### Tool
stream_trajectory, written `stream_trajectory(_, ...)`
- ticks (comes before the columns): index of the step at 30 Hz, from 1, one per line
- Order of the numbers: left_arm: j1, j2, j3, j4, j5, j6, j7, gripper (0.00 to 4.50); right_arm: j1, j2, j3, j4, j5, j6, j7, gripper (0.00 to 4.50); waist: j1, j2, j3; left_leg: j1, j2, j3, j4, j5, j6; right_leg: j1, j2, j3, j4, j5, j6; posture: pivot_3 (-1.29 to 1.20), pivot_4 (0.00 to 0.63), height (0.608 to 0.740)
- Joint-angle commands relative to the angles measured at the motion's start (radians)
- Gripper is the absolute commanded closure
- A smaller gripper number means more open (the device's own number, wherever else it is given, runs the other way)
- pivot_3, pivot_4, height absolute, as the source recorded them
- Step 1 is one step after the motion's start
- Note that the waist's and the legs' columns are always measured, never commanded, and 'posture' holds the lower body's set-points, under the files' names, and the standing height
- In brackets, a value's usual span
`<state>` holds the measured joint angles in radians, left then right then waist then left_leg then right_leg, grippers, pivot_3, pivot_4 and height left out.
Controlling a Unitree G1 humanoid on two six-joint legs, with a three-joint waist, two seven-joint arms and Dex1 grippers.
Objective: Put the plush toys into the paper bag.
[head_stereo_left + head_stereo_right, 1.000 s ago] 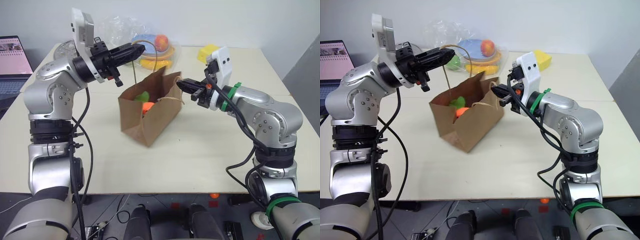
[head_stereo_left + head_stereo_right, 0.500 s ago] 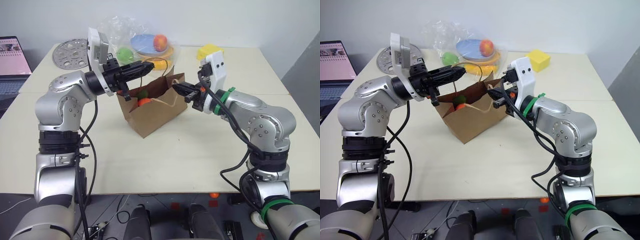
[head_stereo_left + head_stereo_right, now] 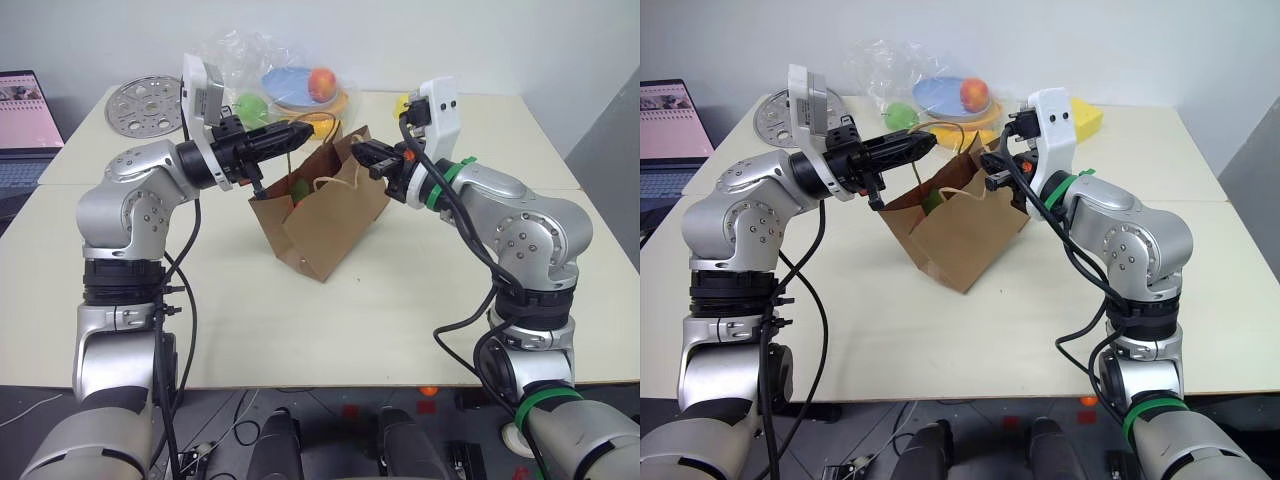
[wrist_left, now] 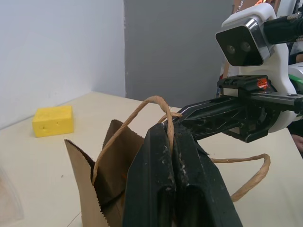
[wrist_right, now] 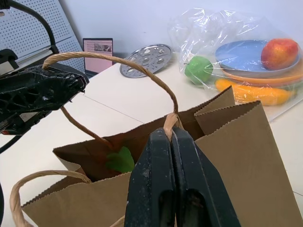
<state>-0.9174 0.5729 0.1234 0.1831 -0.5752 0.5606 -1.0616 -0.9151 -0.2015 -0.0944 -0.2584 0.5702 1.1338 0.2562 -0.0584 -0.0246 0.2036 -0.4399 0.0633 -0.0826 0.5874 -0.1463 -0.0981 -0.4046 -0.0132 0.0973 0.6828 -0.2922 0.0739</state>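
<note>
Silver-grey jointed arms; black cables; white wrist camera housings; a green ring on the right forearm (image 3: pixel 452 180); black ridged fingers (image 4: pixel 165 189).

my cream table (image 3: pixel 300 320) is two tops pushed together, a seam running across. behind it a plain pale wall (image 3: pixel 500 40), with a grey panel (image 3: pixel 615 120) at my right. a laptop (image 3: pixel 22 120) sits open on my left. dark floor and cables (image 3: pixel 240 430) lie below the front edge.

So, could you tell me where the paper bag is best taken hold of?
By its twisted loop handles, coming level from either side: they arch clear above the paper bag's open mouth. The left gripper and right gripper are each shut on one.
</note>
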Motion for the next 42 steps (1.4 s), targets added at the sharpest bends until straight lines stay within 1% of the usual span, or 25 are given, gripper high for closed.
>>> stream_trajectory(1, 0.0, 0.004, 0.005, -0.035, -0.007, -0.012, -0.004, 4.5, 0.018, -0.002, 0.01, -0.011, -0.01, 0.009, -0.02, 4.48, 0.0, 0.0, 0.0, 0.0, 0.0, 0.0, 0.0, 0.0, 0.0, 0.0, 0.0, 0.0, 0.0, 0.0, 0.0, 0.0, 0.15, 0.74)
stream_trajectory(5, -0.002, -0.007, -0.005, -0.032, 0.009, -0.021, 0.013, 4.5, 0.028, 0.009, 0.018, 0.005, -0.021, 0.008, -0.038, 4.48, 0.0, 0.0, 0.0, 0.0, 0.0, 0.0, 0.0, 0.0, 0.0, 0.0, 0.0, 0.0, 0.0, 0.0, 0.0, 0.0, 0.15, 0.74)
stream_trajectory(6, -0.002, -0.011, -0.003, -0.031, 0.005, -0.012, 0.018, 4.5, 0.03, 0.01, 0.017, 0.012, -0.022, 0.005, -0.038, 4.31, 0.0, 0.0, 0.0, 0.0, 0.0, 0.0, 0.0, 0.0, 0.0, 0.0, 0.0, 0.0, 0.0, 0.0, 0.0, 0.0, 0.15, 0.74)
stream_trajectory(8, 0.005, -0.016, 0.012, -0.04, -0.007, -0.008, 0.03, 4.08, 0.031, -0.001, 0.021, 0.024, -0.028, -0.009, -0.023, 3.93, 0.0, 0.0, 0.0, 0.0, 0.0, 0.0, 0.0, 0.0, 0.0, 0.0, 0.0, 0.0, 0.0, 0.0, 0.0, 0.0, 0.15, 0.74)
stream_trajectory(11, 0.02, 0.002, 0.032, -0.071, -0.031, 0.017, 0.033, 3.32, 0.031, -0.033, 0.023, 0.032, -0.038, -0.027, 0.004, 2.96, 0.0, 0.0, 0.0, 0.0, 0.0, 0.0, 0.0, 0.0, 0.0, 0.0, 0.0, 0.0, 0.0, 0.0, 0.0, 0.0, 0.15, 0.74)
stream_trajectory(14, 0.066, 0.048, 0.071, -0.139, -0.063, 0.069, 0.053, 2.37, 0.026, -0.087, 0.002, 0.023, -0.029, -0.023, 0.037, 1.81, -0.001, 0.0, 0.0, 0.0, 0.0, 0.0, 0.0, 0.0, 0.0, 0.0, 0.0, 0.0, 0.0, 0.0, 0.0, 0.0, 0.15, 0.74)
stream_trajectory(17, 0.146, 0.09, 0.117, -0.254, -0.111, 0.127, 0.091, 1.5, 0.02, -0.136, -0.019, 0.009, -0.013, -0.01, 0.063, 0.84, -0.003, 0.0, 0.0, 0.0, 0.0, 0.0, 0.0, 0.0, 0.0, 0.0, 0.0, 0.0, 0.0, 0.0, 0.0, 0.0, 0.15, 0.74)
stream_trajectory(18, 0.183, 0.105, 0.137, -0.301, -0.129, 0.146, 0.106, 1.16, 0.016, -0.151, -0.025, 0.004, -0.005, -0.004, 0.073, 0.43, -0.002, 0.0, 0.0, 0.0, 0.0, 0.0, 0.0, 0.0, 0.0, 0.0, 0.0, 0.0, 0.0, 0.0, 0.0, 0.0, 0.15, 0.74)
stream_trajectory(20, 0.245, 0.128, 0.164, -0.375, -0.15, 0.171, 0.131, 0.65, 0.012, -0.177, -0.037, -0.004, 0.008, 0.008, 0.091, 0.0, -0.002, 0.0, 0.0, 0.0, 0.0, 0.0, 0.0, 0.0, 0.0, 0.0, 0.0, 0.0, 0.0, 0.0, 0.0, 0.0, 0.15, 0.74)
stream_trajectory(22, 0.372, 0.172, 0.196, -0.46, -0.141, 0.165, 0.124, 0.05, 0.003, -0.215, -0.052, -0.012, 0.025, 0.025, 0.117, 0.0, -0.008, 0.0, 0.0, 0.0, 0.0, 0.001, 0.0, 0.0, 0.0, 0.0, 0.0, 0.001, -0.001, 0.0, 0.0, 0.0, 0.15, 0.74)
stream_trajectory(24, 0.471, 0.173, 0.24, -0.499, -0.161, 0.177, 0.158, 0.02, -0.004, -0.256, -0.049, -0.015, 0.035, 0.027, 0.146, 0.0, -0.007, 0.0, 0.0, 0.0, 0.0, 0.002, 0.0, 0.0, 0.0, 0.0, -0.001, 0.002, 0.0, 0.0, 0.0, 0.0, 0.15, 0.74)
stream_trajectory(25, 0.526, 0.177, 0.232, -0.515, -0.143, 0.145, 0.139, 0.02, -0.011, -0.27, -0.05, -0.013, 0.04, 0.025, 0.16, 0.0, -0.006, 0.0, 0.0, 0.0, 0.001, 0.002, 0.0, 0.0, 0.0, 0.0, 0.0, 0.002, -0.001, 0.0, 0.0, 0.0, 0.15, 0.74)
stream_trajectory(27, 0.572, 0.143, 0.219, -0.513, -0.12, 0.092, 0.154, 0.02, -0.034, -0.299, -0.058, -0.001, 0.063, 0.024, 0.201, 0.0, -0.005, 0.0, 0.0, 0.0, 0.001, 0.002, 0.0, 0.0, 0.0, 0.0, 0.0, 0.002, -0.001, 0.0, 0.0, 0.0, 0.15, 0.74)
stream_trajectory(28, 0.594, 0.124, 0.188, -0.507, -0.076, 0.028, 0.155, 0.02, -0.047, -0.315, -0.062, 0.002, 0.084, 0.024, 0.233, 0.0, -0.002, 0.0, 0.0, 0.0, 0.0, 0.002, 0.0, 0.0, 0.0, 0.0, 0.0, 0.002, -0.001, 0.0, -0.001, 0.0, 0.15, 0.74)
stream_trajectory(31, 0.598, 0.059, 0.122, -0.471, -0.011, -0.077, 0.172, 0.02, -0.067, -0.35, -0.063, -0.001, 0.122, 0.034, 0.285, 0.0, 0.009, 0.0, 0.0, 0.0, 0.0, 0.002, 0.002, 0.0, 0.0, 0.0, 0.0, 0.002, -0.002, 0.0, -0.001, 0.0, 0.15, 0.74)
stream_trajectory(35, 0.589, 0.004, 0.053, -0.425, 0.02, -0.147, 0.154, 0.02, -0.066, -0.357, -0.06, -0.019, 0.152, 0.056, 0.282, 0.0, 0.01, -0.001, 0.0, 0.0, 0.0, 0.003, 0.004, 0.0, 0.0, 0.001, -0.001, 0.003, -0.002, 0.001, -0.002, 0.0, 0.15, 0.74)
stream_trajectory(37, 0.585, -0.007, 0.019, -0.416, 0.04, -0.179, 0.141, 0.02, -0.06, -0.364, -0.06, -0.034, 0.158, 0.068, 0.275, 0.0, 0.008, -0.001, 0.0, 0.0, 0.0, 0.003, 0.003, 0.0, 0.0, 0.001, 0.0, 0.003, -0.002, 0.001, -0.003, 0.0, 0.15, 0.74)
stream_trajectory(42, 0.565, -0.03, -0.004, -0.389, 0.058, -0.219, 0.158, 0.02, -0.057, -0.37, -0.073, -0.051, 0.17, 0.09, 0.256, 0.0, 0.006, -0.001, 0.0, 0.0, 0.001, 0.003, 0.002, 0.0, 0.0, 0.0, 0.0, 0.003, -0.002, 0.002, -0.002, 0.0, 0.15, 0.74)
